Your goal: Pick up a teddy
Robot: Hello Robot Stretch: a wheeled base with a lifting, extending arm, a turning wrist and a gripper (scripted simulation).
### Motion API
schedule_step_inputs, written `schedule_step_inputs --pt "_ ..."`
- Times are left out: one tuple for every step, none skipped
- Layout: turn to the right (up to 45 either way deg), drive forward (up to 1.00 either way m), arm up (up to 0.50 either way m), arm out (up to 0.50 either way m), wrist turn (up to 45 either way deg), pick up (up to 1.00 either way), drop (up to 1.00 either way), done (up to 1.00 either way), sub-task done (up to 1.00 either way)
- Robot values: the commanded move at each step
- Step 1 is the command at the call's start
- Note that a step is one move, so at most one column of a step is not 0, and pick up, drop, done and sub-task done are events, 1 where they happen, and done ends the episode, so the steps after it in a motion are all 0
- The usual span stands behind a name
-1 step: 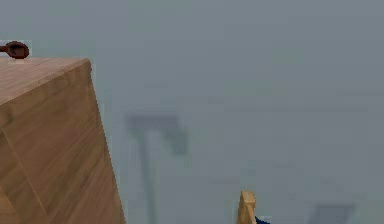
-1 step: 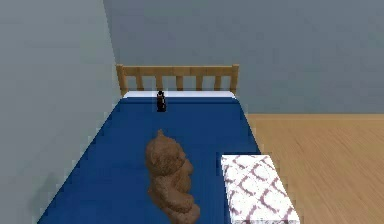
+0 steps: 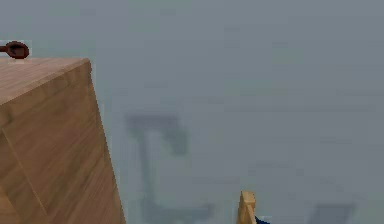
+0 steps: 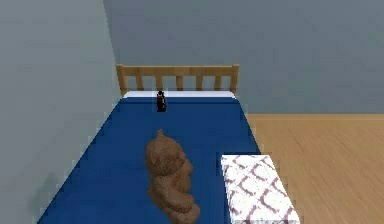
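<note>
A brown teddy point(image 4: 170, 178) lies on the blue bed cover point(image 4: 200, 125) in the arm side view, low and a little left of the middle, beside a white patterned pillow point(image 4: 256, 188) to its right. Its head points up the picture and its body runs toward the bottom edge.
The bed has a slatted wooden headboard point(image 4: 178, 77) against a grey-blue wall, with a small dark object point(image 4: 160, 99) standing on the cover below it. Wooden floor point(image 4: 325, 160) lies right of the bed. The forward view's left holds a tall wooden cabinet point(image 3: 50, 140) with a small dark round thing point(image 3: 15, 49) on top.
</note>
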Motion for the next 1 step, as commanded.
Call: schedule_step_inputs --pt "0.0 0.0 0.06 0.0 0.0 0.0 0.0 0.0 0.0"
